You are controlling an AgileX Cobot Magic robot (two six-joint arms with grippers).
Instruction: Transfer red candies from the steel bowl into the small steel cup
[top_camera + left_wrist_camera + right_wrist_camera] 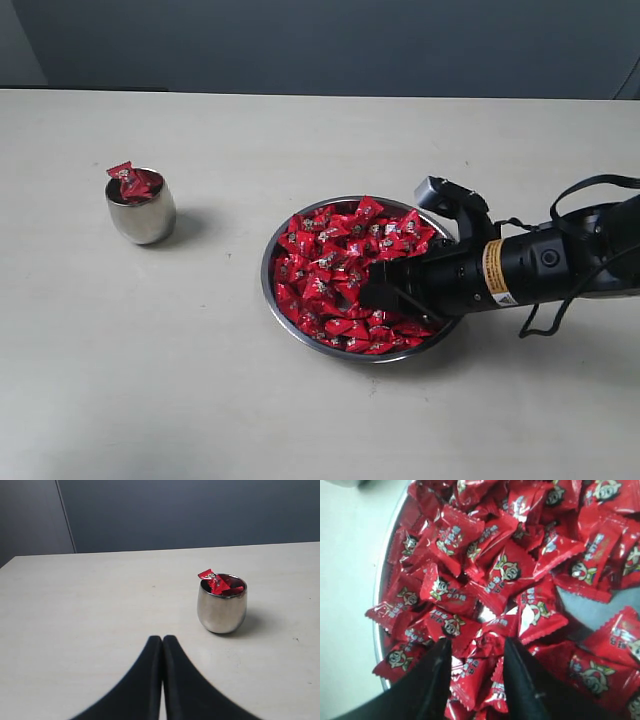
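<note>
The small steel cup (141,212) stands toward the left edge of the desk (300,140), well apart from the steel bowl (268,270), which sits right of the middle and nearer the front edge. The cup already looks heaped, with one wrapped candy (206,575) poking above its rim. Another piece dropped there is likely to slide off onto the desk or knock that one loose. The glossy wrappers are a second risk. A pinch on a crimped end could slip during the long carry, or the closing fingers could drag up two pieces at once.

The right gripper (476,662) has its tips just above the red candies (335,260), jaws roughly one candy apart, with a wrapper lying beneath them and no firm clamp visible. The left gripper (162,641) hangs over bare desk near the cup, fingers pressed together and holding nothing.
</note>
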